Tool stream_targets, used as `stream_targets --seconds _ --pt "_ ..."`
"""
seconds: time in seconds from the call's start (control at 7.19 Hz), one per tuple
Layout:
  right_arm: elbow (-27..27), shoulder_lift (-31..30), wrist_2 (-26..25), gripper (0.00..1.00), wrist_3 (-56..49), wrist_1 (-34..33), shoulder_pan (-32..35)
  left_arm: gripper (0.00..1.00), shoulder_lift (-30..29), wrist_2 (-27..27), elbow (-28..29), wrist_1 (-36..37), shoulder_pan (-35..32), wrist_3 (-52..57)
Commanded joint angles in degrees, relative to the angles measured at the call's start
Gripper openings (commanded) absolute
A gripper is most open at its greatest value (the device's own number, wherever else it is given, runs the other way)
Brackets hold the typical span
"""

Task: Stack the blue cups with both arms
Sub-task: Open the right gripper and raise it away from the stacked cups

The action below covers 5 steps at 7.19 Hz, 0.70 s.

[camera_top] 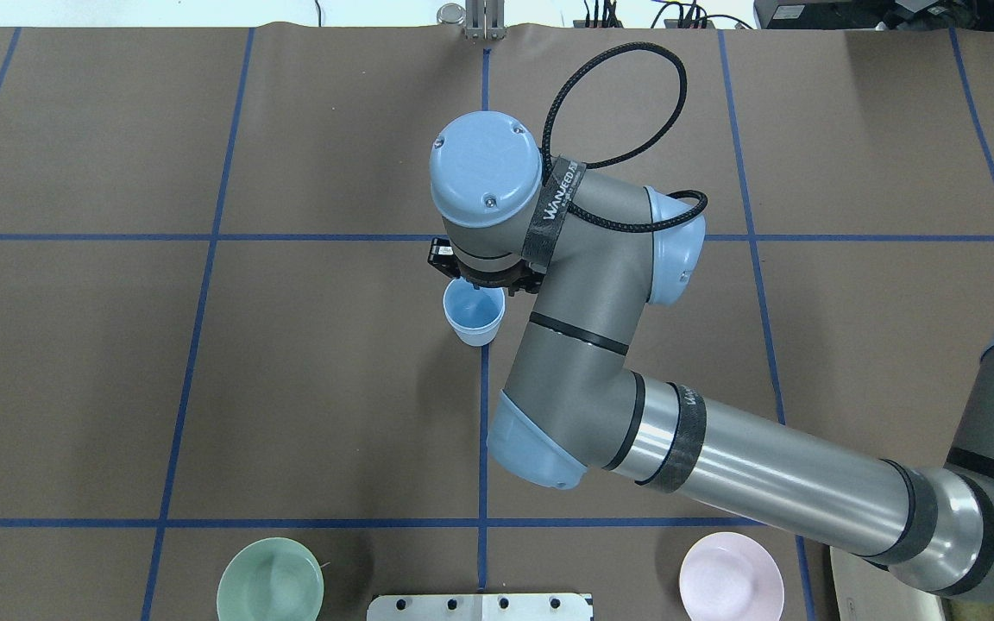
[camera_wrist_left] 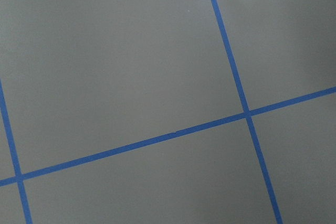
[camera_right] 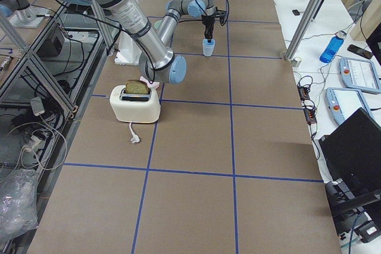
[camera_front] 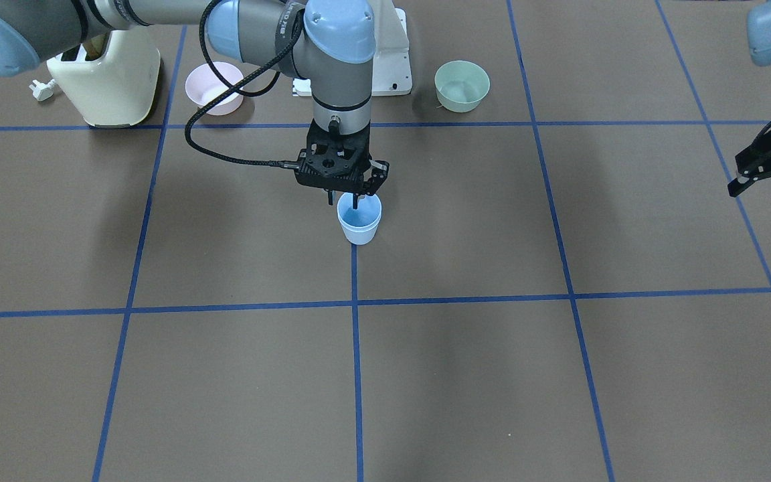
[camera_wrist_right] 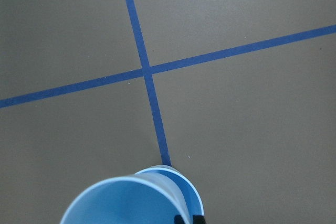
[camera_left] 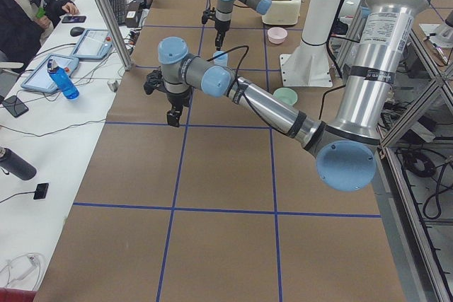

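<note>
One blue cup [camera_front: 361,226] stands at the middle of the table on a blue tape line. In the right wrist view a second blue cup [camera_wrist_right: 121,203] sits in it, with the lower cup's rim [camera_wrist_right: 190,188] showing just behind. My right gripper [camera_front: 343,199] points straight down over the cups and is letting go of the upper cup's rim, one finger inside and one outside. The wrist hides the gripper in the overhead view, where the cups [camera_top: 474,321] show just in front of it. My left gripper [camera_front: 768,194] is open and empty, off at the table's far left side.
A cream toaster [camera_front: 106,80] with bread and its loose plug [camera_front: 42,89], a pink bowl [camera_front: 215,87] and a mint-green bowl [camera_front: 462,85] stand by the white base column [camera_front: 391,63]. An operator [camera_left: 28,5] sits at a side desk.
</note>
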Motion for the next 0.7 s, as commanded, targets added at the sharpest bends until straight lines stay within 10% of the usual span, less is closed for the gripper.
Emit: stream_targets --seconds 0.0,0.56 --pt "3.7 -0.2 3.0 1.00 -5.0 -1.6 6.0 0.98 0.0 -0.1 0.2 0.0 0.0 0.0" --pt "16.2 -19.4 20.9 1.00 -34.1 -3.8 30.8 0.98 1.1 -0.2 3.4 -0.7 -3.3 6.3"
